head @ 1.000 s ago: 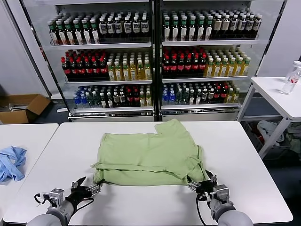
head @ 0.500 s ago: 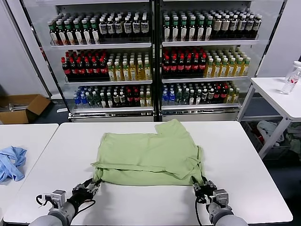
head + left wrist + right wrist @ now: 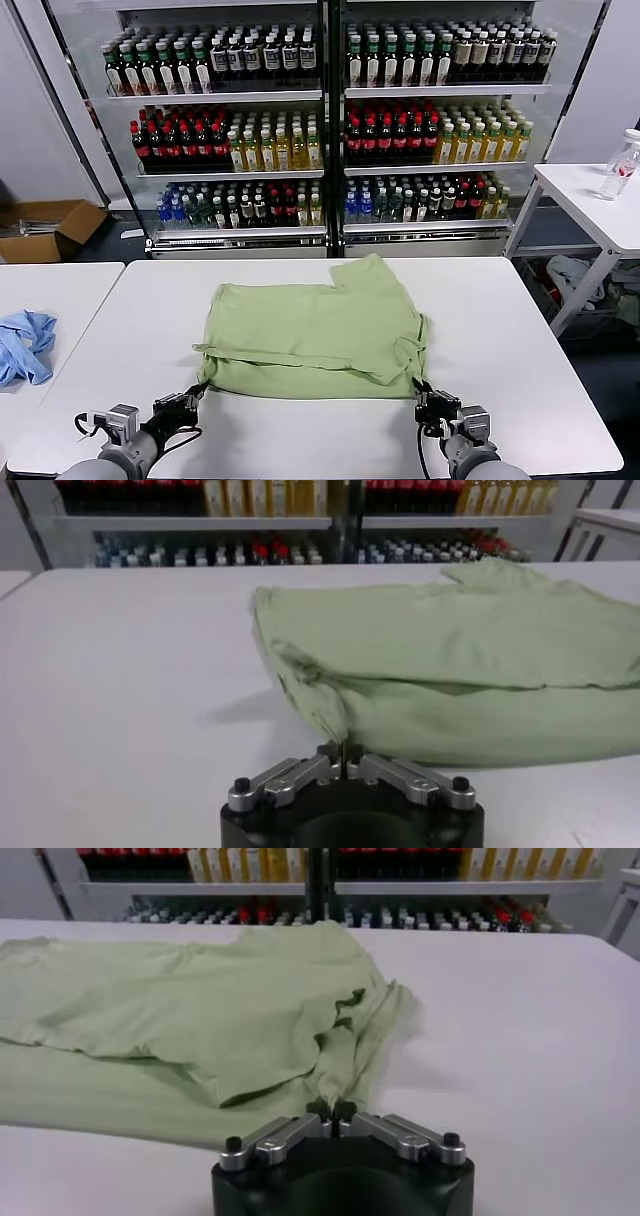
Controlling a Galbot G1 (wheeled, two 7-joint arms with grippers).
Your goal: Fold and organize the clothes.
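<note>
Green shirt pinched at both near corners on the white desk.

The shirt [image 3: 315, 335] is laid partly folded in the middle of the desk [image 3: 520, 350]. Its near left corner is clamped by the left hand [image 3: 343, 757], and its near right corner is clamped by the right hand [image 3: 333, 1113]. A blue cloth [image 3: 22, 345] is seen on a separate desk at the left.

I see polo shirt [image 3: 315, 335] plain light green, no print showing. Table [image 3: 520, 350] white. Crumpled cloth [image 3: 24, 345] far left light blue. Cardboard box [image 3: 45, 228] brown. Cooler bottles [image 3: 300, 140] in rows: dark, red, yellow-green, blue-capped.
</note>
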